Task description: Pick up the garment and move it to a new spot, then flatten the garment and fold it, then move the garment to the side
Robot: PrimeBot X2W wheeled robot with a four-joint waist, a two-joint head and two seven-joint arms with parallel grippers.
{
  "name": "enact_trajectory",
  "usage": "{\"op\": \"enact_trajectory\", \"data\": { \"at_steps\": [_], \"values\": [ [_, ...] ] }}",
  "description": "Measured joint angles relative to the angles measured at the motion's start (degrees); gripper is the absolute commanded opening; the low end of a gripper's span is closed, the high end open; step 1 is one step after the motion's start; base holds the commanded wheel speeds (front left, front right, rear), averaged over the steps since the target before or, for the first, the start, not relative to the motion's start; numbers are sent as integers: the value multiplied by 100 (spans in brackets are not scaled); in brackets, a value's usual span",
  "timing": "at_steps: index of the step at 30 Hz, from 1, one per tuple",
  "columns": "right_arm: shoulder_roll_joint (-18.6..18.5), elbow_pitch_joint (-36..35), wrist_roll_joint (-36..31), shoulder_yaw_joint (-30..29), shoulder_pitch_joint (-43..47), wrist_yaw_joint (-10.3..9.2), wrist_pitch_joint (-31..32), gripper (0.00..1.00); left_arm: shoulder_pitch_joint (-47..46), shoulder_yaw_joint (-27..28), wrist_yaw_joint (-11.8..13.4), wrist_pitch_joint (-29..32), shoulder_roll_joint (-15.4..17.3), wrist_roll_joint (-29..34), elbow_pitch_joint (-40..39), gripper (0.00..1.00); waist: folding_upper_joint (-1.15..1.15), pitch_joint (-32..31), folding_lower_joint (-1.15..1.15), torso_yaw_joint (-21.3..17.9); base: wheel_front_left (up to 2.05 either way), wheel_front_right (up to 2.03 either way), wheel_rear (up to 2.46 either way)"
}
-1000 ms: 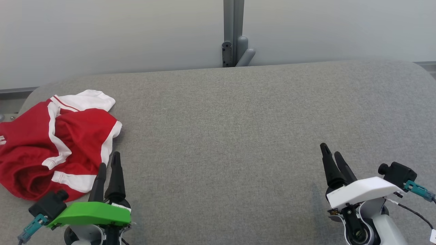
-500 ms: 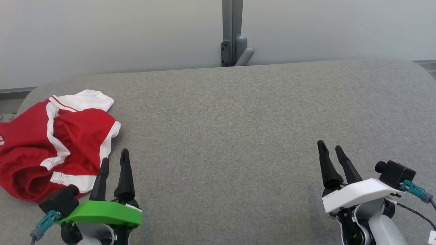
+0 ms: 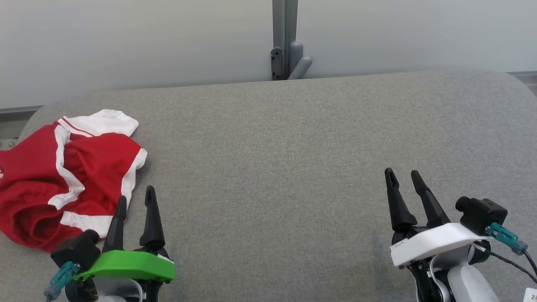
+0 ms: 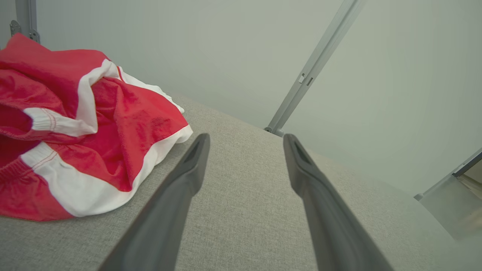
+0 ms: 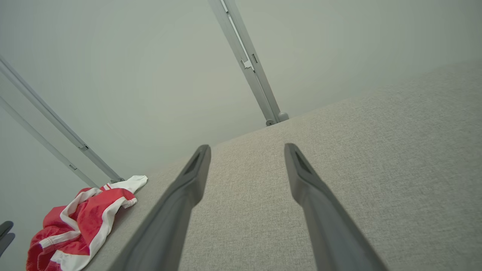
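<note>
Garment (image 3: pixel 71 176) lies crumpled at the table's (image 3: pixel 272 167) left edge, just beside your left gripper (image 3: pixel 135 193), whose fingers, like those of the right gripper (image 3: pixel 402 173), are spread and empty, so pinching only one loose layer could drag it over that edge.

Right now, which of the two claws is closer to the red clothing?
The left gripper, with the green cover, right beside the garment; the white-covered right gripper stands far across the grey surface.
</note>
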Motion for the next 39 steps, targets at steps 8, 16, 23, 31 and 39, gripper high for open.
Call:
{"op": "enact_trajectory", "data": {
  "at_steps": [8,16,23,31,39],
  "values": [
    [-4,-248,-547,82,53,0,-140,100,13,-11,38,-98,3,449,-85,100,0,10,0,21,0,0,0],
    [-9,-335,-931,88,161,0,-254,100,83,-19,-16,-198,8,864,-172,100,0,-12,0,35,0,0,0],
    [-11,-438,-1250,80,243,0,-347,100,157,-31,-110,-274,10,1192,-169,100,0,-23,0,28,0,0,0],
    [-15,-497,-1543,53,307,0,-447,100,194,-74,-110,-357,13,1580,-163,100,0,-31,0,20,0,0,0],
    [-20,-553,-1786,88,400,0,-553,100,250,-90,-59,-444,19,1918,-203,100,0,-63,0,22,0,0,0]
  ]
}}
